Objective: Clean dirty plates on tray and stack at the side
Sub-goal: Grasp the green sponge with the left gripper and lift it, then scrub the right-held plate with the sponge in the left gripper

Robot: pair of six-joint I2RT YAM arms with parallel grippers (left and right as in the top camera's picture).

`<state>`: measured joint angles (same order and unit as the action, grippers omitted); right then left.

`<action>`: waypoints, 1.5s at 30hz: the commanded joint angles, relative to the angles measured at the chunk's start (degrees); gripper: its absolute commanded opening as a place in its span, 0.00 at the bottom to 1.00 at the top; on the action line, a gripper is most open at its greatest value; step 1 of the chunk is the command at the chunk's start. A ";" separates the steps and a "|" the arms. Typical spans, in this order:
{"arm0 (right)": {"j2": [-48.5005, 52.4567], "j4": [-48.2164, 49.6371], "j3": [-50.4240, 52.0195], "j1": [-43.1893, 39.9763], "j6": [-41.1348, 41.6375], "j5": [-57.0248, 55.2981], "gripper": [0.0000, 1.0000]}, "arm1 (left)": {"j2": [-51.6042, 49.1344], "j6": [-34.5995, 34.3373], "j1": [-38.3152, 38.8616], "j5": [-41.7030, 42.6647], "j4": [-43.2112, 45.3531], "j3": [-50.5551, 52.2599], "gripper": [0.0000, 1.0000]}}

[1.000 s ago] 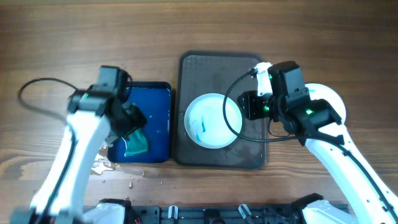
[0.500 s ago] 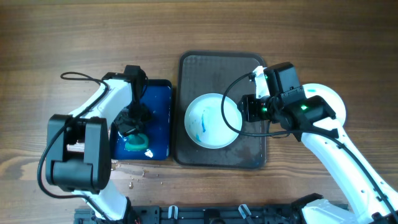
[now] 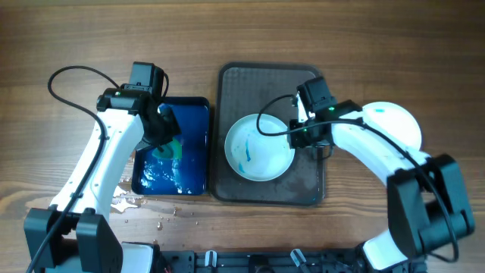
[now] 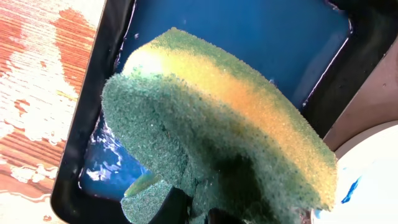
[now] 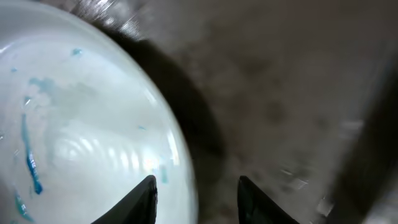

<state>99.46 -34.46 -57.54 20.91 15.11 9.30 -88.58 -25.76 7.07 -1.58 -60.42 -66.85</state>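
plate [image 5: 81, 124] right rim between spread jaws of right gripper [image 5: 196, 198], nearer tray [image 5: 280, 93] right edge; left gripper [image 4: 193, 211] clamped on sponge [image 4: 217, 124]

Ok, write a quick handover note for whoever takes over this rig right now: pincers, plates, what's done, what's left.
Left pincer: shut on the sponge, above the blue tray.
Right pincer: open, at the right rim of the streaked plate.
Things: streaked plate lies on the dark tray; side plate rests off the tray on the right, partly hidden by the right arm.
Done: at least one plate set aside.
Left: wipe the streaked plate, then stack it on the side plate.
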 commanded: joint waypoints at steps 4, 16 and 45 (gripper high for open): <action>2.47 2.54 0.92 0.09 -3.06 4.59 0.28 | 1.20 1.62 0.33 3.58 -0.22 -1.31 0.04; 2.45 8.22 6.84 0.09 1.40 2.80 0.03 | -6.10 -12.52 21.55 22.77 23.54 -1.29 0.04; 2.45 7.50 6.84 0.09 1.62 4.33 0.04 | -23.47 -16.41 23.41 -0.33 0.81 -7.80 0.04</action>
<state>100.62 -25.78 -52.14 22.41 16.64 18.94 -111.50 -42.65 32.36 -6.24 -61.23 -74.70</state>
